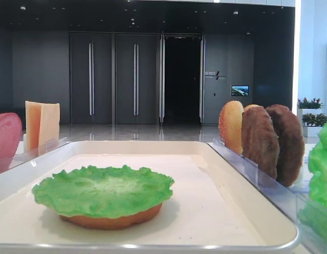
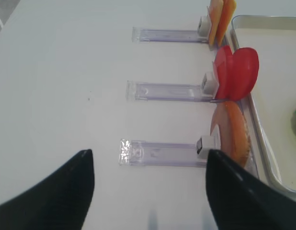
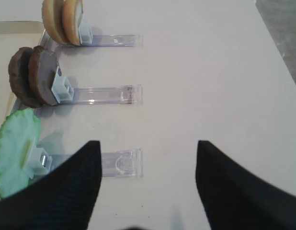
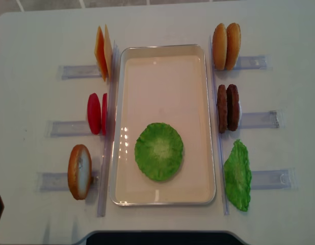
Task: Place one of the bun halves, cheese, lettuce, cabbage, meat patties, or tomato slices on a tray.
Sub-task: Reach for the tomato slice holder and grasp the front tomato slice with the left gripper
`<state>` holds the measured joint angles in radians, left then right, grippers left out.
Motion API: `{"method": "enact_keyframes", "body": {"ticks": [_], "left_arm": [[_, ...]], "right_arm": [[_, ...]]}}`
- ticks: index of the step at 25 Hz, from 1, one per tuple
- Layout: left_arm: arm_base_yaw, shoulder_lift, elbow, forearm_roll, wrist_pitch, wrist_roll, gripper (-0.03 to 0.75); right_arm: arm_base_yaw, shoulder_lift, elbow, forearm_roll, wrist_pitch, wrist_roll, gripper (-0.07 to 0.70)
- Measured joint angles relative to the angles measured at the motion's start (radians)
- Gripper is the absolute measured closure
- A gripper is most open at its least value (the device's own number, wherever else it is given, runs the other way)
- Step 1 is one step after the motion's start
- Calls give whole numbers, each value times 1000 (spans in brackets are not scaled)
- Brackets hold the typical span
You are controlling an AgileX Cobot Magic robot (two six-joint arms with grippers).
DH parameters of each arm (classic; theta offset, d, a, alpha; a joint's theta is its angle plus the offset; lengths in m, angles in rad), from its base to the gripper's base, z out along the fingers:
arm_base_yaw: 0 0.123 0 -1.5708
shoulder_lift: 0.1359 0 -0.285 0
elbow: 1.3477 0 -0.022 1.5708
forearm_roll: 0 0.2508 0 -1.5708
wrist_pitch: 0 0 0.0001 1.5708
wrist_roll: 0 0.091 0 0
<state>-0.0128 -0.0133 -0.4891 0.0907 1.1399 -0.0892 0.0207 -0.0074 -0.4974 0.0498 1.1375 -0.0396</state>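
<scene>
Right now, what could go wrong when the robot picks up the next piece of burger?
The lettuce on the tray is ruffled and sits loosely over a bun half, so whatever lands on it may tilt or slide off.

The meat patties stand on edge, pressed together in their clear holder. Grabbing one could drag out or topple the other.

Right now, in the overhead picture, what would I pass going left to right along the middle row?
Clear holder → tomato slices → tray → meat patties → clear holder.
</scene>
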Motion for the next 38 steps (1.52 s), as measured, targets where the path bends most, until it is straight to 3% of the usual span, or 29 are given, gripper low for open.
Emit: {"method": "enact_keyframes", "body": {"ticks": [4,9,18,38], "left_arm": [[0,84,-33,0,52,0,160],[0,256,-65,-11,60,0,160],[0,604,-184,-11,38,-1,160],[0,1340,-599,77,2,-23,160]], "right_arm": [[0,0,0,0,0,0,192],[0,0,0,0,0,0,192],[0,0,0,0,0,1,192],[0,0,0,0,0,1,192]]}}
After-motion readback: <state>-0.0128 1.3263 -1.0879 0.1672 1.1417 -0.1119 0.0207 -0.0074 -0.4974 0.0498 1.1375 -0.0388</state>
